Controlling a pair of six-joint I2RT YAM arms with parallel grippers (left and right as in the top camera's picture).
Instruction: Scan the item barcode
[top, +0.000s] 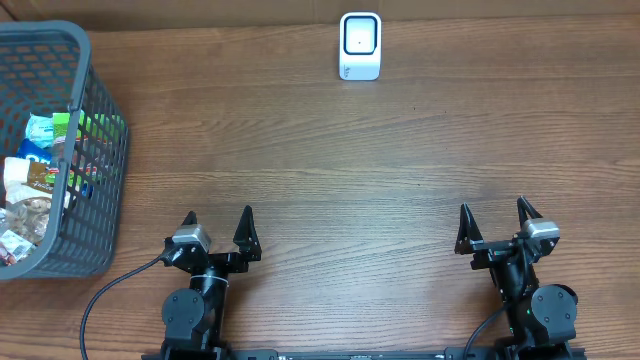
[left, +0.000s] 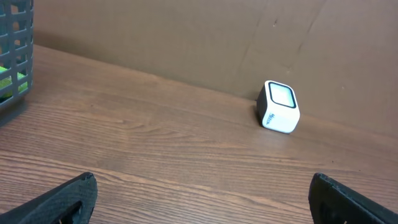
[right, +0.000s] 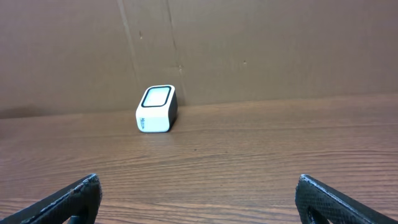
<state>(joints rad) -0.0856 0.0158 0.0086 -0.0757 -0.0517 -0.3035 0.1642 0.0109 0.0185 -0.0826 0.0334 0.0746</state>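
Both the left end effector (top: 218, 220) and the right end effector (top: 494, 214) stand released, empty. Items (top: 35, 180) lie in the basket (top: 100, 185), well apart from the scanner (top: 360, 45). I judge the picking is not begun; next, the left arm should reach into the basket.

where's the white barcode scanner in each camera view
Overhead: the scanner stands at the top, slightly right of centre.
Left wrist: the scanner is right of centre, in the middle band.
Right wrist: the scanner is left of centre, about mid-height.
Shared landmark: the far edge of the wooden table, where it meets the brown board just behind the scanner.
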